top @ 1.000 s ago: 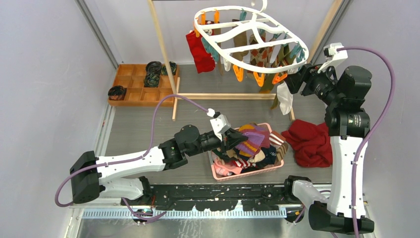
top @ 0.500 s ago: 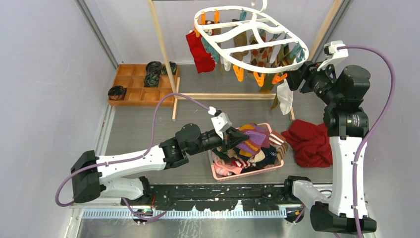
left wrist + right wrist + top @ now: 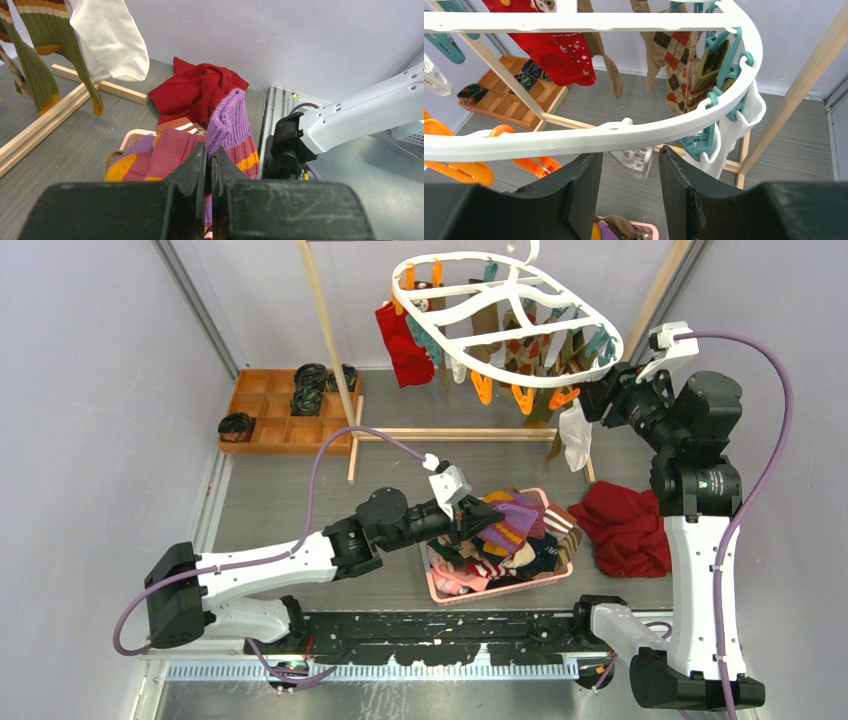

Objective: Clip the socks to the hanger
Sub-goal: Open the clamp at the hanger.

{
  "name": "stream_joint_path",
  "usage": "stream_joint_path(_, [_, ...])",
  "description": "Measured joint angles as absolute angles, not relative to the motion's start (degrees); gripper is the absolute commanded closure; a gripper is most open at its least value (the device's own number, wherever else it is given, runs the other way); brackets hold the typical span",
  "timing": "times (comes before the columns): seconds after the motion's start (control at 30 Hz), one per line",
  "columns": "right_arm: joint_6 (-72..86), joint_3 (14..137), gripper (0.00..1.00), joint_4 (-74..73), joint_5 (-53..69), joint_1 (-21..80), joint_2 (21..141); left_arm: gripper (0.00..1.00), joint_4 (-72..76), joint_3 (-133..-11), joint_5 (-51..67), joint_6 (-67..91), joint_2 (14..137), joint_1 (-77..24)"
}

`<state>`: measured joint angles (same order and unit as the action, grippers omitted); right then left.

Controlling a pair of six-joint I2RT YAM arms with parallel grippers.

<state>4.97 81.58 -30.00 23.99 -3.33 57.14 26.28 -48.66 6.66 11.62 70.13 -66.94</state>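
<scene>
Grey counter (image 3: 290, 490), lilac walls (image 3: 80, 390). One pink basket (image 3: 450, 590) of socks (image 3: 530, 550) at centre; left pincer (image 3: 470, 518) clamped on a purple striped sock (image 3: 227, 120). One red cloth (image 3: 625, 525), 3 o'clock. One tray (image 3: 265, 430) with four black rolls (image 3: 310, 375), 10 o'clock. One hanger (image 3: 574, 22), 12 o'clock; right pincer (image 3: 630, 155) jaws apart beneath its rim.

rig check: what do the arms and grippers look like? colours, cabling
The left arm and right arm have white link shells with black joint housings. A purple cable loops along each to a white camera mount at the wrist. The left gripper and right gripper have matte black, scuffed fingers.
</scene>
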Motion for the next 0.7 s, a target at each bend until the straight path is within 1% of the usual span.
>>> stream_joint_path(0.17, [4.69, 81.65, 0.61, -30.0, 23.35, -3.03, 57.17, 1.0, 26.22, -48.73, 6.63, 11.64, 70.61, -66.94])
stream_joint_path(0.3, [4.54, 81.8, 0.74, -30.0, 23.03, -2.87, 57.32, 1.0, 26.04, -48.8, 6.61, 11.64, 70.87, -66.94])
stream_joint_path(0.43, [4.47, 81.93, 0.85, -30.06, 22.94, -2.7, 57.3, 1.0, 25.85, -50.04, 6.52, 11.62, 71.79, -66.94])
stream_joint_path(0.57, [4.43, 82.08, 0.86, -30.2, 22.81, -2.68, 57.25, 1.0, 25.82, -52.58, 4.89, 11.38, 73.8, -66.94])
stream_joint_path(0.7, [4.43, 82.08, 0.86, -30.44, 22.5, -2.68, 57.25, 1.0, 26.48, -56.47, 0.16, 9.56, 77.67, -66.96])
